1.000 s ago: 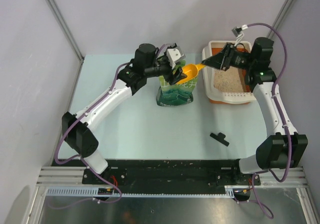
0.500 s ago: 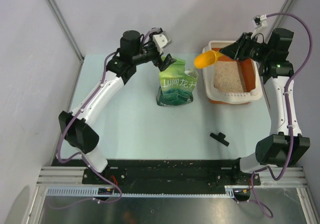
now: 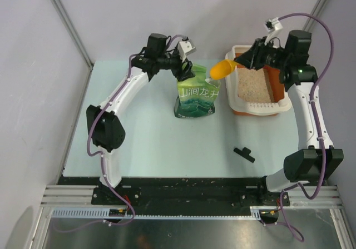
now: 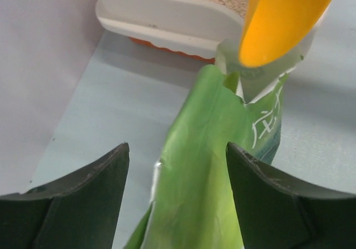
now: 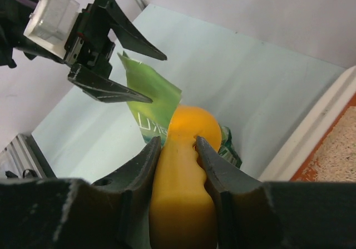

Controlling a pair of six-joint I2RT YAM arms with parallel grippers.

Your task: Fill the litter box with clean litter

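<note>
Two grippers are seen over the far half of the table (image 3: 144,138). On the left, the left gripper (image 4: 177,149) is held wide open with nothing gripped. The folded top flap of the green bag (image 3: 196,96) is seen running up between its fingers; whether either finger touches it cannot be told. The left arm (image 3: 119,101) is extended from its base at the near edge, away across the table, bent at the elbow and turned rightward at the wrist, so that the jaws are pointed at the bag's top.

The bag is stood upright just left of the litter box (image 3: 283,108). Just above the right corner of its top, the yellow-orange scoop (image 3: 222,69) is held with its bowl toward the bag. Its handle is clamped between the fingers of the right gripper (image 5: 178,149), which are closed partway around it. The right arm (image 3: 311,121) is carried up along the table's right edge and folded leftward over the box's far end.

The box is set at the far right of the table, well apart from the left jaws and just below the right ones. The clean litter (image 3: 255,85) is spread over its floor. A small black piece (image 3: 243,154) is seen on the table nearer the bases.
</note>
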